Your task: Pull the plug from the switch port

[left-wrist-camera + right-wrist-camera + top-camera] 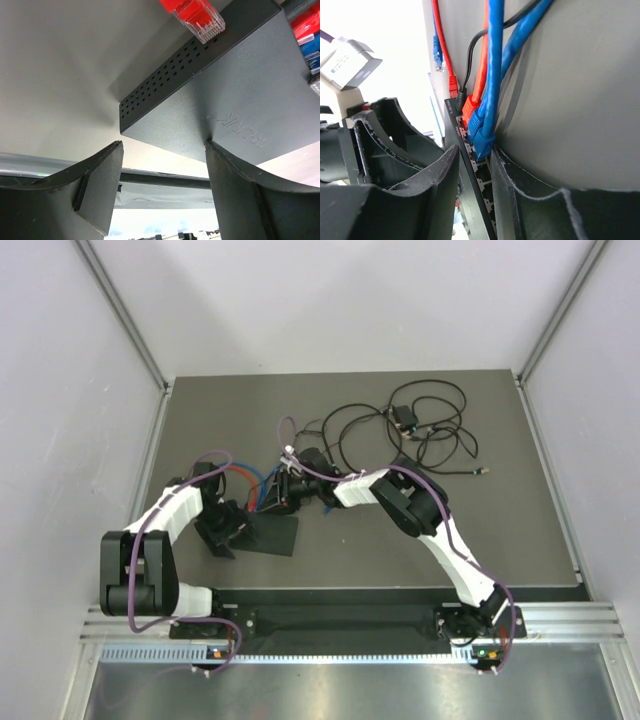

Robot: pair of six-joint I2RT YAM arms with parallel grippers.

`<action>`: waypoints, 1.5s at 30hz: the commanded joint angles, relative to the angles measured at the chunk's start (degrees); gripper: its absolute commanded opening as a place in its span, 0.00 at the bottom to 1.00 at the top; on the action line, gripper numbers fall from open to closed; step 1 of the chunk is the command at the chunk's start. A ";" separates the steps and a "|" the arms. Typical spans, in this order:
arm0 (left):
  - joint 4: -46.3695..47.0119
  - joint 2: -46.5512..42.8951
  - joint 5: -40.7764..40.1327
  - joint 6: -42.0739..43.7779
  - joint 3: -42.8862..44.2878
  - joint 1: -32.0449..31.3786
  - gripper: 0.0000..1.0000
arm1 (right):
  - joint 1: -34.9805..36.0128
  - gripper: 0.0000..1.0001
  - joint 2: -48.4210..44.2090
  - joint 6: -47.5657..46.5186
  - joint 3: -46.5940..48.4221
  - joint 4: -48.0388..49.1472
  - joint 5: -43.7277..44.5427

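Note:
The flat black switch lies on the mat between both arms. In the right wrist view its port row runs edge-on, with two blue plugs and a red plug seated side by side and a thin black cable above them. My right gripper is open, its fingers on either side of the port edge just below the lowest blue plug. It also shows in the top view. My left gripper is open at the switch's corner, right finger touching the top, left finger off it.
A loose red plug lies beside the switch's vented side; a loose blue plug lies further back. A small black adapter block with tangled thin black cable sits at the back right. White walls enclose the mat.

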 commanded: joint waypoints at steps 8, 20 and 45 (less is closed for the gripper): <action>1.57 1.38 -1.17 0.73 0.55 0.07 0.72 | -0.26 0.28 3.47 7.95 -3.19 9.49 -0.44; 1.48 2.25 -0.90 0.82 0.55 0.16 0.72 | -0.52 0.16 3.91 6.28 -2.31 5.64 -0.27; -2.82 11.66 -7.23 -1.56 0.46 0.07 0.71 | -2.02 0.00 -1.10 -0.33 -2.84 10.00 15.82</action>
